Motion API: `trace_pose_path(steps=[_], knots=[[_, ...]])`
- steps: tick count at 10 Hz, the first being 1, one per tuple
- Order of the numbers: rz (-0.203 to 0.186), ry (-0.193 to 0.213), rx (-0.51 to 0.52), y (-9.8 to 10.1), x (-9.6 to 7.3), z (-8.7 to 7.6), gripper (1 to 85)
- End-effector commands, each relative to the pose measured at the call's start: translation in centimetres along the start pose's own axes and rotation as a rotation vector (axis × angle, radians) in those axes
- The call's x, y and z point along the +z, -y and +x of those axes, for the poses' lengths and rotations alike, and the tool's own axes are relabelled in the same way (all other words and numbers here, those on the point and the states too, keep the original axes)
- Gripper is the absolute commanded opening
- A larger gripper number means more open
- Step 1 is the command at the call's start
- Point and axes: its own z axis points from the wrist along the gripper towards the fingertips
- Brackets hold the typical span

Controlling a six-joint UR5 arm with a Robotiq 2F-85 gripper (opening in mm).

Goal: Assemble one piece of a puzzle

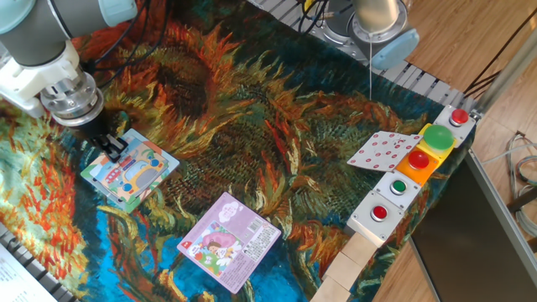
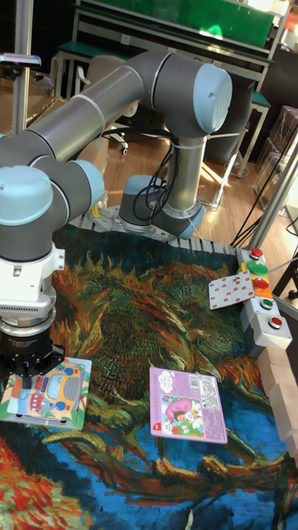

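The puzzle [image 1: 132, 174] is a square board with a teal edge and a cartoon bus picture, lying flat at the left of the cloth; it also shows in the tall fixed view as the puzzle [image 2: 51, 393]. My gripper [image 1: 110, 150] points straight down over the board's far left corner, its dark fingertips at or just above the surface. From the other side, the gripper [image 2: 27, 379] stands over the same corner. The fingers are close together, and the gap between them is too small to read. No separate piece can be made out; it may be hidden under the fingertips.
A purple-pink rectangular card [image 1: 229, 241] lies near the front middle. A red-and-white patterned card [image 1: 383, 151] leans on the button box [image 1: 417, 168] at the right edge. Wooden blocks [image 1: 348, 267] sit at the front right corner. The arm's base [image 2: 161, 217] stands behind the table.
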Motion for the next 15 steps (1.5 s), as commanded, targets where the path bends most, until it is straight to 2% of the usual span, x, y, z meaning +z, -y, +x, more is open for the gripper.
trace_pose_path(steps=[1,5,15], knots=[[-0.018,0.006,0.014,-0.4,-0.1,-0.1,1.3],[-0.021,0.007,0.014,-0.5,0.0,0.0,1.3],[0.006,0.021,-0.019,0.1,-1.0,-0.4,1.3]])
